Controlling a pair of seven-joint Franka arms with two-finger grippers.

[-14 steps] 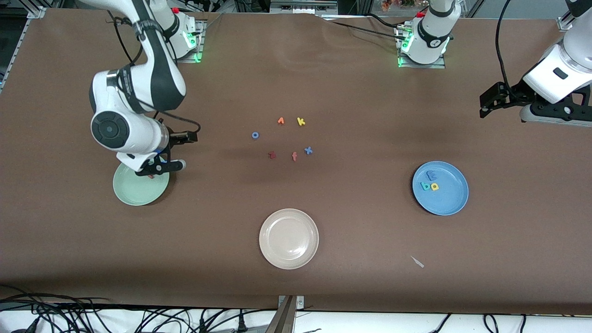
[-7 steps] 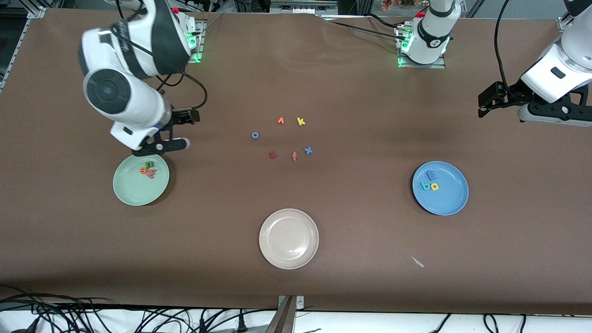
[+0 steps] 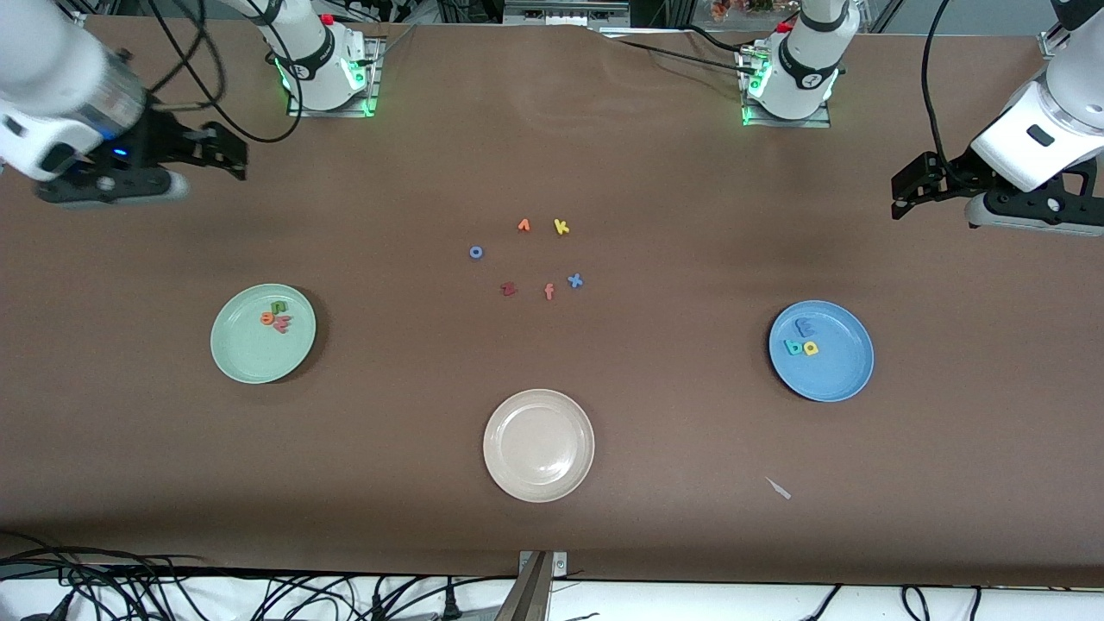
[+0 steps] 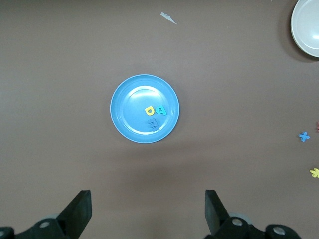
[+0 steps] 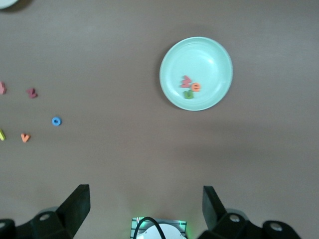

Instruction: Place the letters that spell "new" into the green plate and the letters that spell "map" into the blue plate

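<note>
Green plate (image 3: 250,354) sits toward the right arm's end of the table; on it, clustered in the part of the plate farthest from the front camera, lie the green n (image 3: 279,306), the orange e (image 3: 267,319) and the pink w (image 3: 282,323), touching or nearly touching one another. Blue plate (image 3: 837,371) sits toward the left arm's end; on it lie the blue m (image 3: 805,327), the teal p (image 3: 792,348) and the yellow a (image 3: 810,348), the p and a side by side, the m just farther from the front camera. Beige plate (image 3: 539,445) stands between the two, nearer the front camera. Loose letters remain in a ring at table centre: orange letter (image 3: 523,225) at 12 o'clock of the ring, yellow k (image 3: 561,227) at 1, blue x (image 3: 574,280) at 4, salmon f (image 3: 548,291) at 6, dark red z (image 3: 507,289) at 7, blue o (image 3: 475,252) at 10. A small pale scrap (image 3: 779,488) lies on the table nearer the front camera than the blue plate. Right gripper (image 3: 226,155) hangs in the air over bare table at the right arm's end, fingers spread wide, holding nothing. Left gripper (image 3: 904,191) hangs over bare table at the left arm's end, fingers likewise spread, empty.
</note>
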